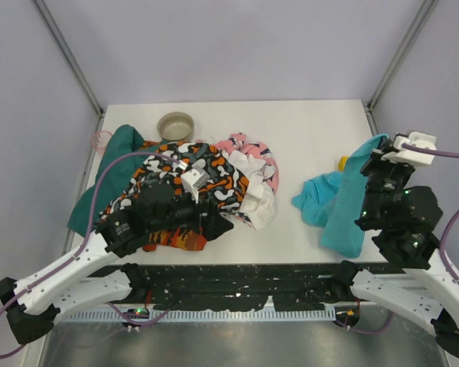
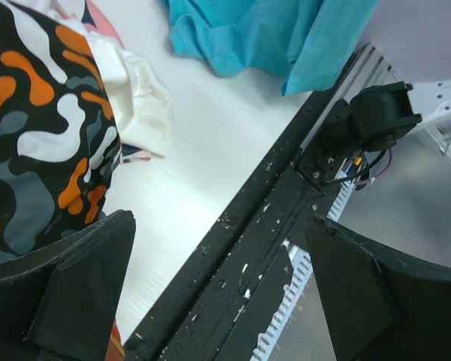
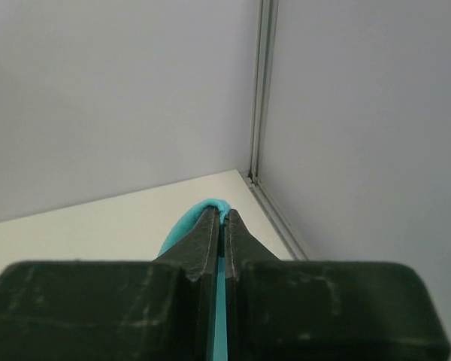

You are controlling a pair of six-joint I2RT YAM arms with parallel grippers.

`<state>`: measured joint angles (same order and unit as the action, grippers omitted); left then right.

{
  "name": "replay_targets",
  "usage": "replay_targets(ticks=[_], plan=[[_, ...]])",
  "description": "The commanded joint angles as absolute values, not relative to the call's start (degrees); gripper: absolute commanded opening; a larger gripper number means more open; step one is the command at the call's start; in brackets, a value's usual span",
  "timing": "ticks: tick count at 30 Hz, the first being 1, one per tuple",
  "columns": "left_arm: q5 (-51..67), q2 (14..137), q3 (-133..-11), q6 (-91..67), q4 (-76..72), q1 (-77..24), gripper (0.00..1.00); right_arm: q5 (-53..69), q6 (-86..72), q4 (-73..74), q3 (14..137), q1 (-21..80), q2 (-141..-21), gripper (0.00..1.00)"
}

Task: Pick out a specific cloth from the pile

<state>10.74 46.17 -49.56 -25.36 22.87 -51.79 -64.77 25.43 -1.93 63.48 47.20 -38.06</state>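
Note:
The turquoise cloth [image 1: 333, 208] lies apart from the pile on the right of the table, and one end is lifted. My right gripper [image 1: 379, 149] is shut on that raised end, and a blue fold pokes out between the shut fingertips of this gripper [image 3: 222, 214]. The cloth [image 2: 263, 34] also shows at the top of the left wrist view. The pile [image 1: 183, 183] of patterned, white, pink and dark teal fabrics sits left of centre. My left gripper [image 1: 213, 220] hangs open over the pile's near edge. Nothing is between the wide-spread fingers of this gripper [image 2: 219, 222].
A grey bowl [image 1: 176, 124] stands behind the pile. A small yellow object [image 1: 342, 162] lies behind the turquoise cloth. The black front rail [image 2: 240, 256] runs along the table's near edge. The white cloth [image 2: 139, 98] spills toward the table's middle. Enclosure walls stand on three sides.

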Motion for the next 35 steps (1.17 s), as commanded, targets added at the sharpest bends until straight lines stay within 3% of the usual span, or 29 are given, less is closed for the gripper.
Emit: replay_targets(ticks=[1, 5, 8, 9, 10, 11, 15, 23, 35], plan=[[11.0, 46.0, -48.3, -26.7, 19.9, -52.0, 1.0, -71.7, 15.6, -0.5, 55.7, 45.4, -37.8, 0.05], [4.7, 43.8, -46.6, -28.0, 22.4, -52.0, 1.0, -68.7, -10.2, 14.2, 45.8, 42.5, -36.4, 0.05], [-3.4, 42.5, -46.4, -30.3, 26.1, -52.1, 1.0, -52.6, -21.7, 21.3, 36.4, 38.1, -36.9, 0.06], [-5.1, 42.2, -46.9, -30.8, 27.9, -52.0, 0.99, -49.8, -26.5, 23.2, 34.7, 37.2, -37.4, 0.12], [-6.4, 41.9, -47.5, -31.0, 29.8, -52.0, 1.0, -45.3, -29.2, 24.2, 32.8, 36.2, -39.0, 0.25], [-7.6, 41.6, -47.8, -31.5, 30.9, -52.0, 1.0, -44.2, -32.1, 25.9, 32.1, 36.1, -39.5, 0.29], [-11.4, 39.2, -48.3, -32.6, 34.0, -52.0, 1.0, -42.6, -34.4, 29.3, 35.2, 36.2, -37.7, 0.96], [-16.1, 33.2, -48.7, -34.5, 38.8, -52.0, 1.0, -42.5, -31.2, 36.6, 45.3, 36.1, -26.9, 0.95], [-21.8, 29.1, -48.7, -37.8, 45.8, -52.0, 1.0, -38.3, -24.9, 32.4, 41.8, 36.2, -16.3, 0.95]])
